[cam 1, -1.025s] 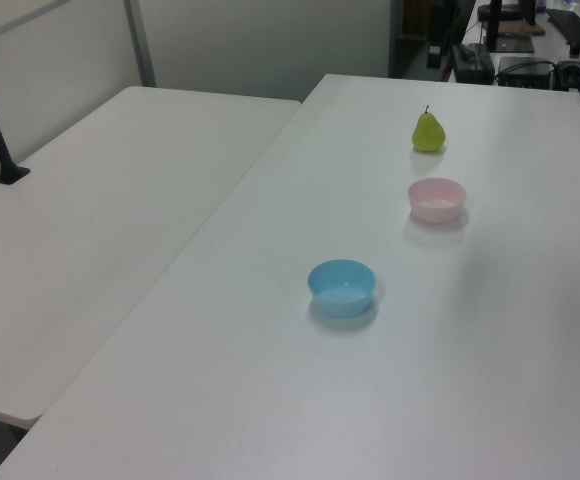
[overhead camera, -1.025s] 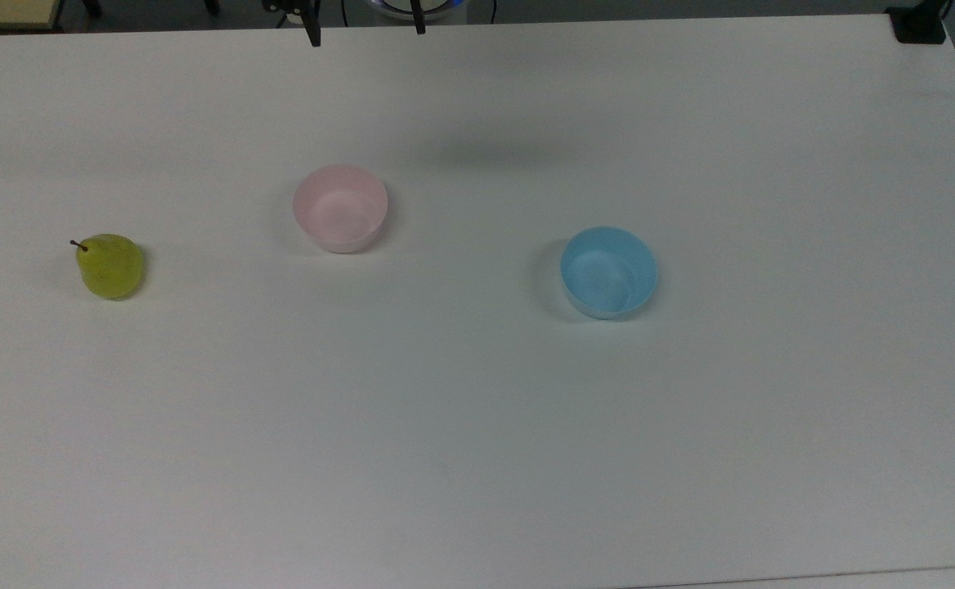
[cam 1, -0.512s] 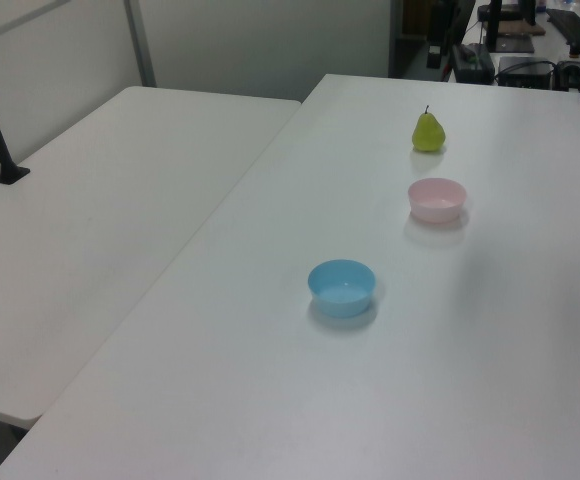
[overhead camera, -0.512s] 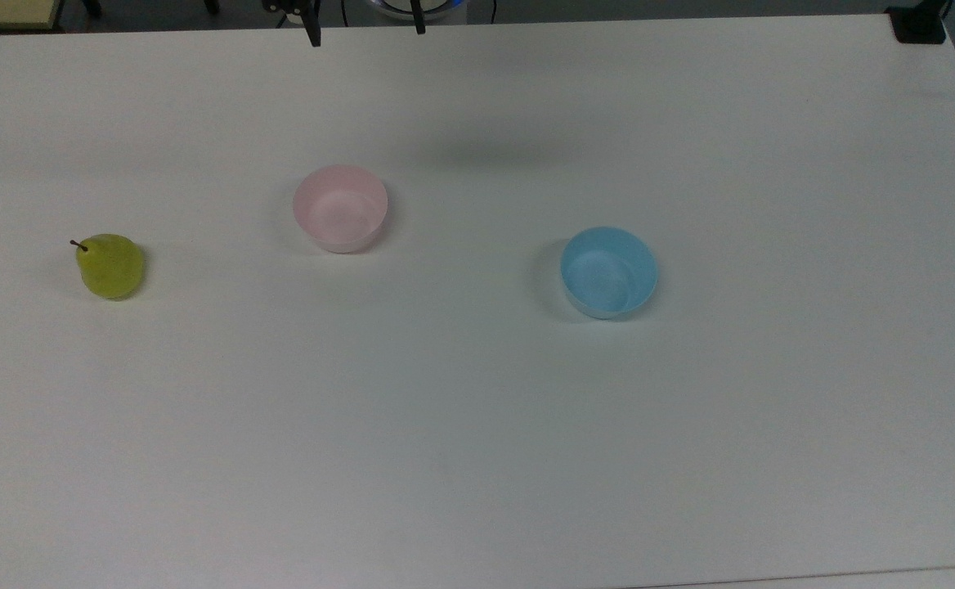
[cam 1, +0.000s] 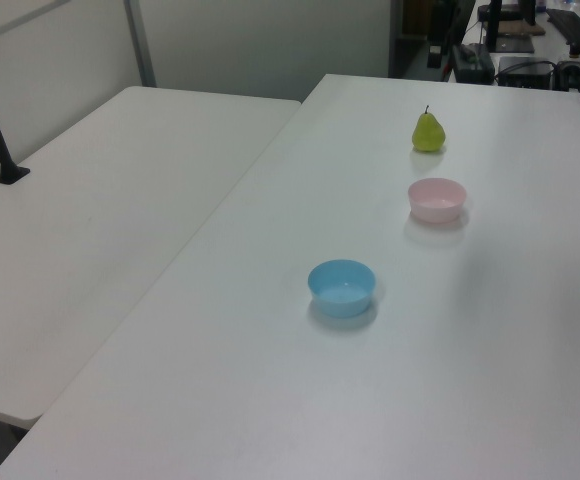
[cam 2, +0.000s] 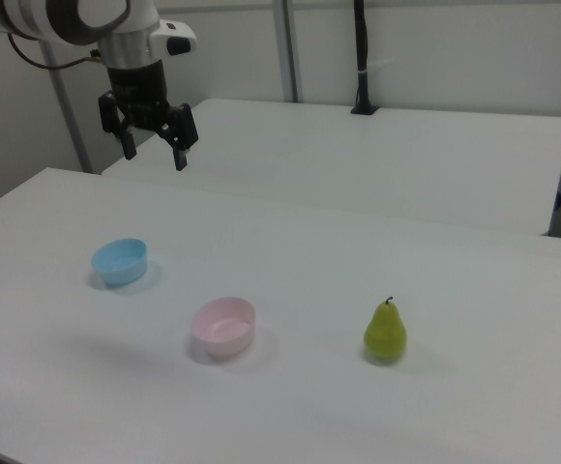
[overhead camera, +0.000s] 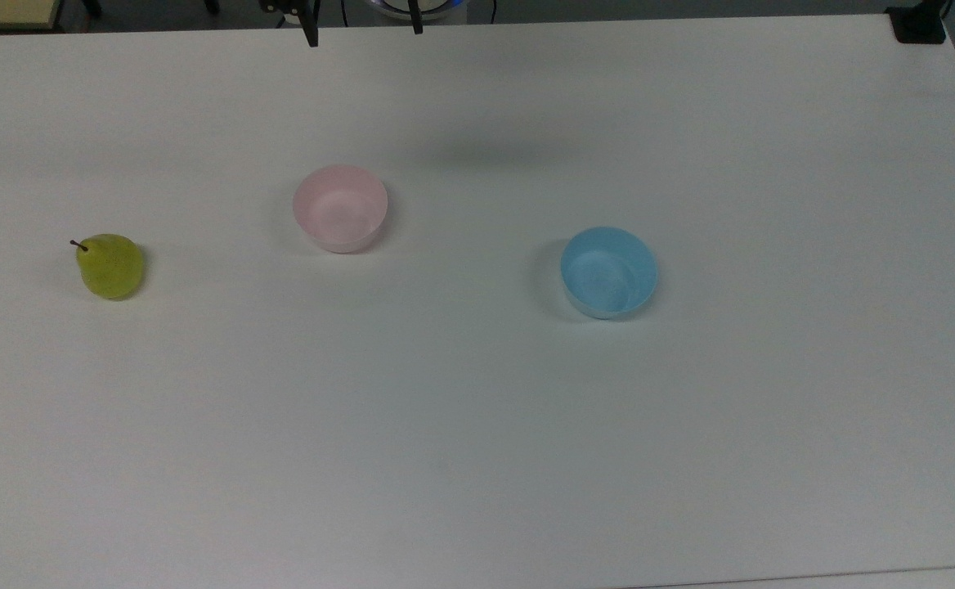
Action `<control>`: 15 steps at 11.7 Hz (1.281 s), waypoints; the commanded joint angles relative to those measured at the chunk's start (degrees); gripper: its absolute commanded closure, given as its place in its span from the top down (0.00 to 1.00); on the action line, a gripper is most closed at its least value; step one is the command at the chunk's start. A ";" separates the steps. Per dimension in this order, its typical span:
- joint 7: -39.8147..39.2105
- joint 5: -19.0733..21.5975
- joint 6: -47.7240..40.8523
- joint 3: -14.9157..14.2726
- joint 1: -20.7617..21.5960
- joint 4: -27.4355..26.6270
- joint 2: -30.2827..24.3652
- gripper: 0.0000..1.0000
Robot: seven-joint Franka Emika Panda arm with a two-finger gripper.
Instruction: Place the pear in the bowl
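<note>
You can see the pear (overhead camera: 109,267) standing upright on the white table (overhead camera: 477,425), with its little brown stem on top. Take the pink bowl (overhead camera: 340,208) as your landmark. In the top view the pear sits well to the left of the pink bowl and a bit lower down. In the right view the pear (cam 2: 385,332) is to the right of the pink bowl (cam 2: 223,327), and in the left view the pear (cam 1: 428,132) is behind the pink bowl (cam 1: 437,199), farther from the camera. The two do not touch. Nothing is inside the pink bowl.

The gripper (cam 2: 152,150) hangs high in the air, and its two fingers are spread wide apart with nothing between them. In the right view it floats up and to the left of the pink bowl, far from it. The pear is even farther from the gripper, on the other side of the pink bowl. In the top view the gripper (overhead camera: 361,29) peeks in at the top edge, above the pink bowl, and the pear lies far down and to the left of it.

A blue bowl (overhead camera: 608,272) sits on the table too. In the top view it is to the right of the pink bowl, well apart from it.
</note>
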 commanded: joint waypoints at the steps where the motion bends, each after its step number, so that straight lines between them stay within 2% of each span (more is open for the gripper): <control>1: -10.83 -2.02 0.90 -0.26 -3.66 -0.82 -0.01 1.00; 3: -13.93 -6.41 0.90 0.00 -5.69 3.55 3.75 1.00; 5: -19.26 -8.53 1.60 0.00 -9.99 4.89 5.61 1.00; 7: -26.30 -8.01 3.34 -0.08 -15.35 4.98 7.19 1.00; 9: -27.99 -7.83 6.86 -0.09 -18.52 4.98 9.99 1.00; 15: -31.43 -7.22 19.34 -0.79 -21.08 4.02 18.53 1.00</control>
